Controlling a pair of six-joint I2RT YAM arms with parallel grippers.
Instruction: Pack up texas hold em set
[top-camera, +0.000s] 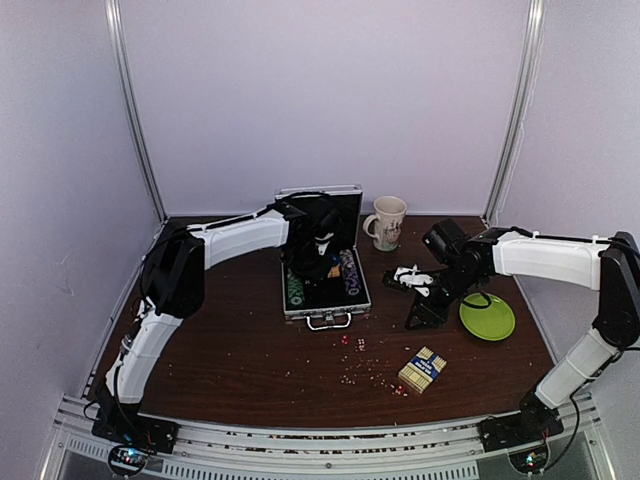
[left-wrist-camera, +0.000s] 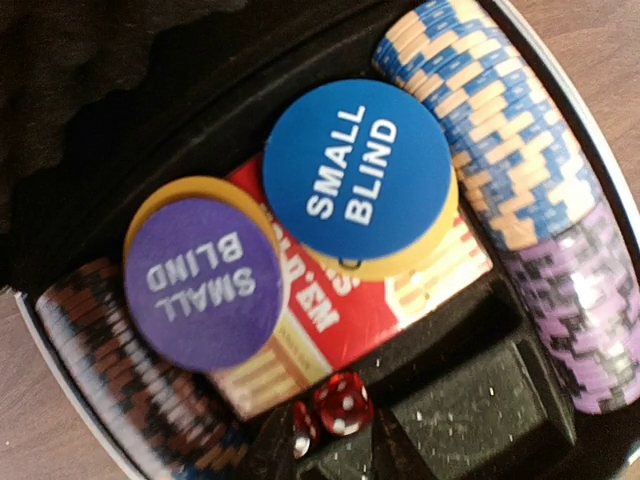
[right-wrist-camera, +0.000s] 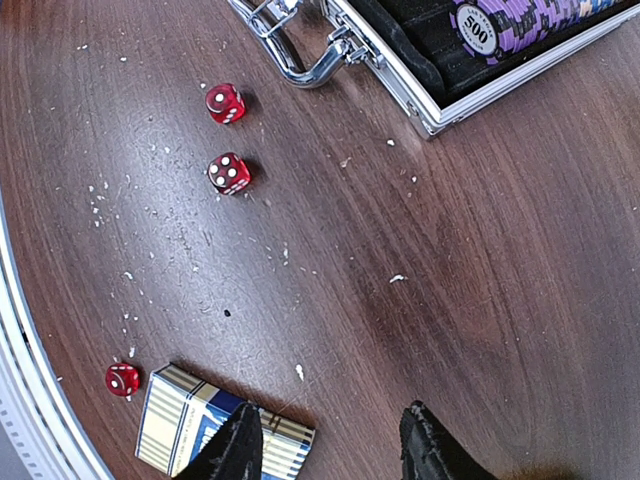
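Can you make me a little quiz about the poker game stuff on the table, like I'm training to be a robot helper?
1. How many red dice lie on the table outside the case?
2. True or false: the striped card box is packed in the case.
3. What is printed on the blue disc in the case? A) DEALER B) SMALL BLIND C) BIG BLIND

Key:
1. Three.
2. False. It lies on the table by the right hand.
3. B.
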